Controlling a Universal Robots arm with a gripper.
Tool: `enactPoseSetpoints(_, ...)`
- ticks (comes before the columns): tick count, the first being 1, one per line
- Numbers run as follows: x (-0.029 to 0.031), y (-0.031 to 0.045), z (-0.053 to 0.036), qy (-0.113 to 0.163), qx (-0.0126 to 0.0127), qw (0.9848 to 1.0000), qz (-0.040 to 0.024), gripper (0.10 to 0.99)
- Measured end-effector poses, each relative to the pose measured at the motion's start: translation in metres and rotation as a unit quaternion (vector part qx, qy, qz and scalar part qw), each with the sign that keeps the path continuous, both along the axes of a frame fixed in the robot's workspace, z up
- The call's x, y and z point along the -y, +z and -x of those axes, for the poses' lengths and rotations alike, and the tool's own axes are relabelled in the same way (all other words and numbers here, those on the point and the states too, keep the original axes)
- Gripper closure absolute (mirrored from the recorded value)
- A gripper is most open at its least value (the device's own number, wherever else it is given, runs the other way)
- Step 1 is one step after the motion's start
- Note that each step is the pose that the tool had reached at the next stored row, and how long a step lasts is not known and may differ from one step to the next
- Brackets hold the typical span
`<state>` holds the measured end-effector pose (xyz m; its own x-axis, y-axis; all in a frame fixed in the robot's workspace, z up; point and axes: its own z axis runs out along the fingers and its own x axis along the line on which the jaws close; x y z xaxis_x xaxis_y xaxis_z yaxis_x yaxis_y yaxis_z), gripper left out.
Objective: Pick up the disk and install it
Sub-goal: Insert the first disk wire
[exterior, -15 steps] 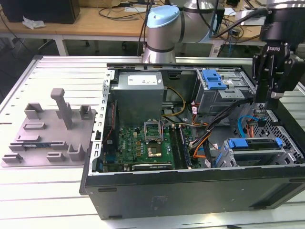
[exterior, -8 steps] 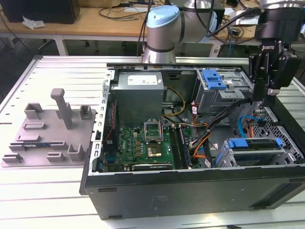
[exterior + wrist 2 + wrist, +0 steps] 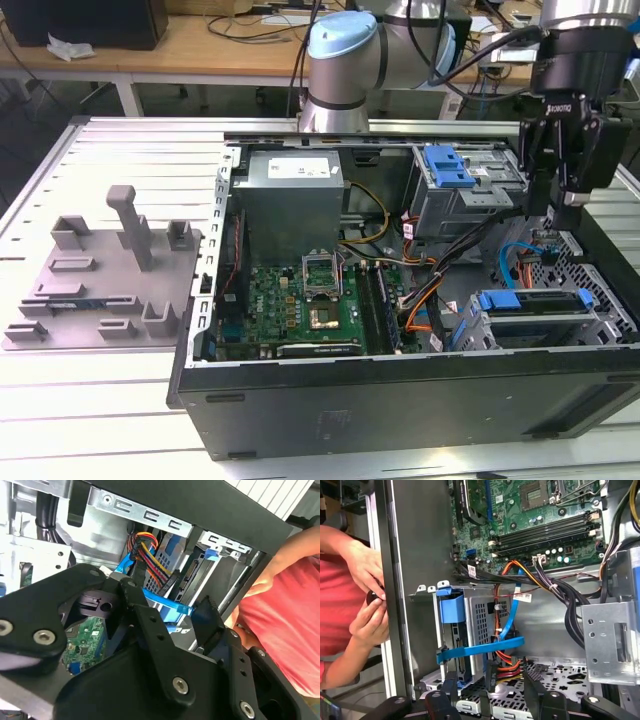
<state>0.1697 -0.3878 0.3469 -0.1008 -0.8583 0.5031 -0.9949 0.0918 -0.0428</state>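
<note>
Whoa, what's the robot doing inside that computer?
The robot's gripper hangs open and empty over an open computer case, at the exterior view's right. Close by, the disk in its blue bracket sits in the drive cage, and a blue cable crosses in front. A person's hands are just outside the case wall, holding something small and dark.

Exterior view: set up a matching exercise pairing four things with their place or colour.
Things:
1. tool
2. motherboard
3. grey fixture plate
4. power supply

Descriptions:
A. outside the computer case, at the exterior view's left
B. green, lying flat inside the case
C. grey box with a white sticker, inside the case
D. black, hanging over the case at the exterior view's right

Pairs: 1-D, 2-B, 3-A, 4-C
</note>
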Motion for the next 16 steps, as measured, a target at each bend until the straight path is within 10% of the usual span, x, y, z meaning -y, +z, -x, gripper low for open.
enactPoseSetpoints(9,0.0,-0.0014,0.0,-0.001,0.0,1.0,0.0001,0.459)
enactPoseSetpoints(11,0.0,-0.0014,0.0,-0.001,0.0,1.0,0.0004,0.596)
enactPoseSetpoints(16,-0.0002,-0.0022,0.002,-0.004,0.0023,0.9998,0.0171,0.659)
